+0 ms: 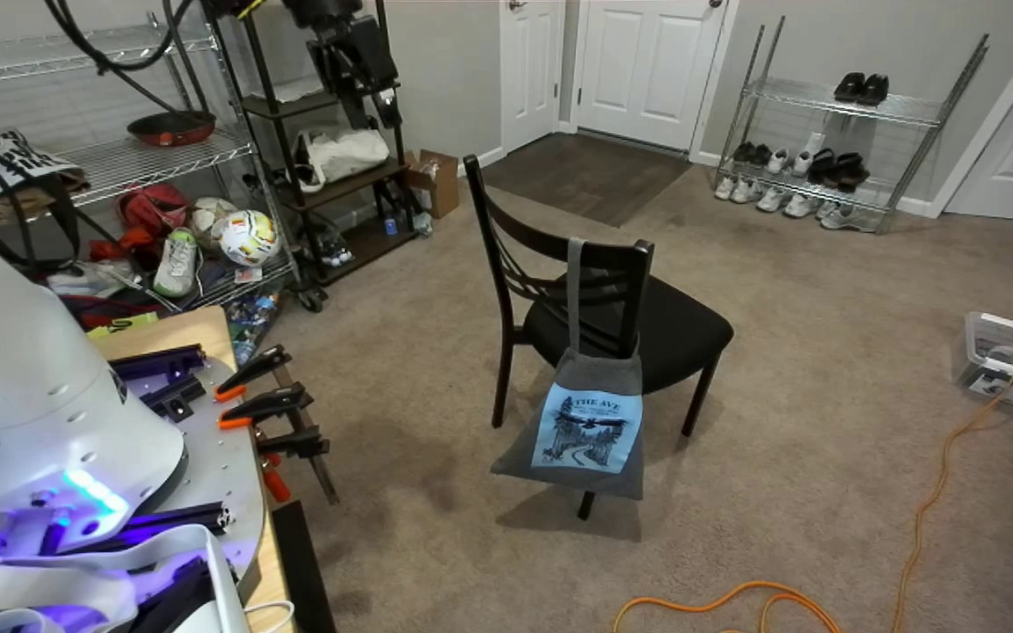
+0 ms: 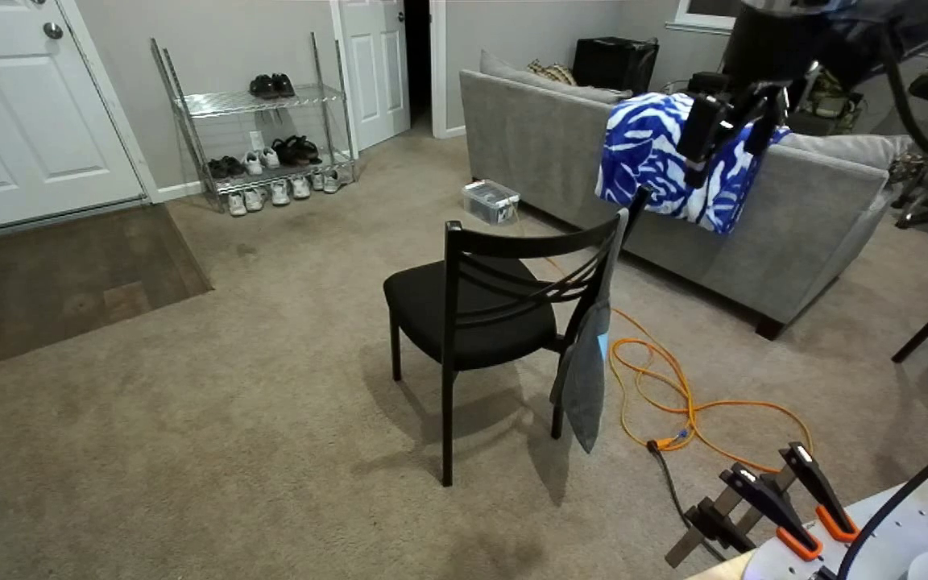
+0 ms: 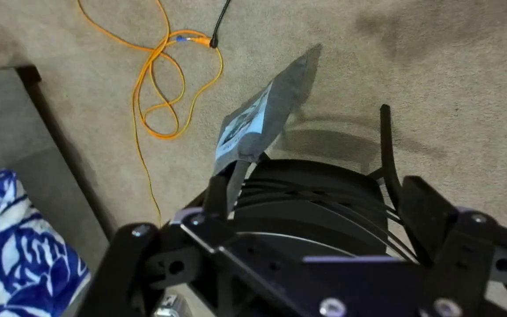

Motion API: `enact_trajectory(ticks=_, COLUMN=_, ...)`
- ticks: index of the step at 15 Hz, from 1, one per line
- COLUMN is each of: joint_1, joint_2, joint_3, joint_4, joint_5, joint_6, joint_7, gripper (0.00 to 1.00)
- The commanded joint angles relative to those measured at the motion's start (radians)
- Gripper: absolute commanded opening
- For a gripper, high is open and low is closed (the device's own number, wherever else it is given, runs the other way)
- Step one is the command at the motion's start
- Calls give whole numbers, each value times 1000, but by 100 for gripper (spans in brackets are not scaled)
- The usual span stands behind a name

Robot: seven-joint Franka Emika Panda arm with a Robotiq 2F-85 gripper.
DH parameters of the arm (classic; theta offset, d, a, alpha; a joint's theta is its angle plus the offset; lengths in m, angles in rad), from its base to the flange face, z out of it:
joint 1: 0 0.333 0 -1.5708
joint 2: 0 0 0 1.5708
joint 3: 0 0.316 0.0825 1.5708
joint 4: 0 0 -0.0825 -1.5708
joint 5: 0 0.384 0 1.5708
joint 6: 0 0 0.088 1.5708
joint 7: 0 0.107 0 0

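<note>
Fingers (image 3: pixel 427 211): spread apart and empty, above the chair (image 1: pixel 678 330).
Grey bag (image 1: pixel 590 426): below the fingers, hanging by its strap (image 1: pixel 574 294) from the backrest (image 1: pixel 616 257).
Strap: narrow; a clean grip would likely need fingers straddling it squarely, clear of the backrest.

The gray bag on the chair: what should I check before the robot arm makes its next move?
1. Gripper open: ok, its fingers stand apart.
2. Strap in the gripper: not ok, apart in both exterior views.
3. Bag hanging by its strap: ok, from the chair.
4. Chair upright: ok.
5. Orange cord apart from the bag: ok.
6. Bag empty: cannot tell, its inside is hidden.
</note>
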Motion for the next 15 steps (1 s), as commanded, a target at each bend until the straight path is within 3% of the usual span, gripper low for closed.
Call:
enact_trajectory(ticks=1, joint_1=46, joint_2=44, joint_3=69, joint_4=58, joint_5=-62, joint_6=4, joint_7=23, gripper=100)
enact_trajectory(ticks=13, joint_1=74, joint_2=52, joint_3=68, joint_4=64, joint_5=-56, joint_6=-8, joint_7=22, gripper=100)
enact_trajectory(ticks=15, joint_1=75, joint_2=52, joint_3=67, joint_4=52, joint_5=-84, joint_6=39, joint_7=0, gripper=100)
